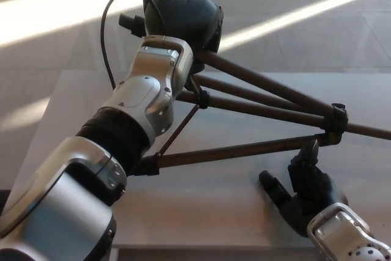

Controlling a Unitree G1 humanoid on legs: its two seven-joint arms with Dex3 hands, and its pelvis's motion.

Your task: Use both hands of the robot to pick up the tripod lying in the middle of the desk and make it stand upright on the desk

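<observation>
Brown tripod (256, 105) tilted over the desk (214, 194), legs splayed right. My left hand (183, 19) is clenched round its top. My right hand (302, 191) is fingers-apart, empty, just under nearest leg.

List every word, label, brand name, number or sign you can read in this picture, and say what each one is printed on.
None: no readable text shows anywhere.
The tripod, the left arm's silver casing, the right hand and the desk carry no visible lettering, numbers or signs.
</observation>
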